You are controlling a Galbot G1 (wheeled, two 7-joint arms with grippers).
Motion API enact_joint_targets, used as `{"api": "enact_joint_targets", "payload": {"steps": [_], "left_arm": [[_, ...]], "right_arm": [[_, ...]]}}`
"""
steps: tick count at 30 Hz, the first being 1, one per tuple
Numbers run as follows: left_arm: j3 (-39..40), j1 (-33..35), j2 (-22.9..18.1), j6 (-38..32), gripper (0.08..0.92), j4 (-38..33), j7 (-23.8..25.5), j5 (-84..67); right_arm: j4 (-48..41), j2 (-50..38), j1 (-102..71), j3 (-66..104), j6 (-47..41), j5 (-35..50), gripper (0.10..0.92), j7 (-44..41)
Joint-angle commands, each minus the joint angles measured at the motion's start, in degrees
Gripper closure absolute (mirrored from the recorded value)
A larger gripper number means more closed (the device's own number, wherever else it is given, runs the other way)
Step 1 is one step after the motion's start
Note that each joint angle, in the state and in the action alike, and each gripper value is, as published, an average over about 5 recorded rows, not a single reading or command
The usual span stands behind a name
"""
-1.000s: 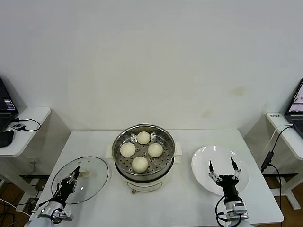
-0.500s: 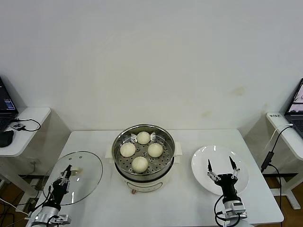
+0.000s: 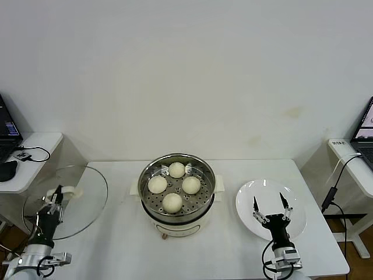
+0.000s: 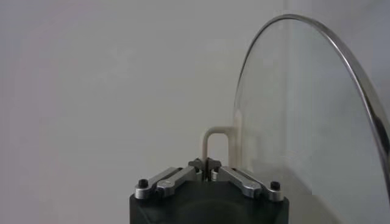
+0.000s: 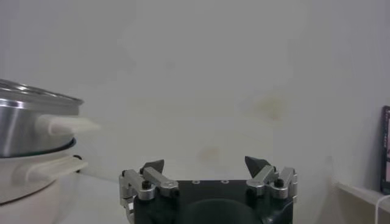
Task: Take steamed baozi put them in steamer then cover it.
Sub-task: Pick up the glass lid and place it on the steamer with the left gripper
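Observation:
Four cream-white baozi lie on the perforated tray inside the steel steamer at the table's middle. My left gripper is shut on the whitish handle of the clear glass cover. It holds the cover lifted and tilted, off the table's left edge. In the left wrist view the cover stands on edge beside the closed jaws. My right gripper is open and empty above the white plate. The steamer's side also shows in the right wrist view.
A side desk with a laptop and cables stands at far left, close to the lifted cover. Another desk with a laptop stands at far right. Bare table lies in front of the steamer.
My left gripper has lifted the cover off the table and carried it left and up, tilting it. The right gripper has drifted slightly left over the plate.

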Motion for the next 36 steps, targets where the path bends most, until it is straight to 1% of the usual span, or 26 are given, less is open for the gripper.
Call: {"api": "enact_joint_targets", "payload": {"steps": [1,5,8,12,15,19,23,32,36], "left_arm": [[3.70,-1.25,6.56,7.77,0.882,-12.18,9.90,-3.30],[11.20,-5.08,9.51,9.69,0.882,-13.67,11.73,-1.55],[16.80,-9.50,10.51,10.99,0.882,-14.25,13.18,0.13],[23.52,-14.99,10.74,13.18,0.882,-14.28,15.40,0.45],[27.36,-17.80,9.88,14.70,0.882,-14.17,17.00,1.20],[30.71,-19.93,7.15,16.27,0.882,-14.22,19.66,4.90],[32.92,-21.53,3.15,17.09,0.882,-13.60,21.79,8.76],[37.47,-23.35,-8.18,17.94,0.882,-10.30,23.52,13.51],[38.75,-23.74,-11.75,18.26,0.882,-9.40,24.11,14.73]], "right_arm": [[0.01,0.14,-0.28,-0.32,0.01,-0.31,0.202,0.08],[0.04,0.40,-0.75,-0.45,0.31,-1.31,0.203,0.23],[0.19,0.60,-1.26,-0.57,0.68,-2.66,0.203,0.41],[0.55,0.97,-1.72,-0.64,0.78,-3.68,0.202,0.57],[0.79,1.37,-1.73,-0.60,0.72,-4.15,0.203,0.62],[0.72,1.76,-1.47,-0.61,0.72,-4.74,0.202,0.74],[-0.31,2.09,-1.08,-1.40,1.21,-6.07,0.203,1.09],[-2.15,2.55,-0.71,-2.31,2.26,-8.14,0.202,1.67],[-2.42,2.55,-0.53,-2.30,2.24,-8.25,0.203,1.72]]}}
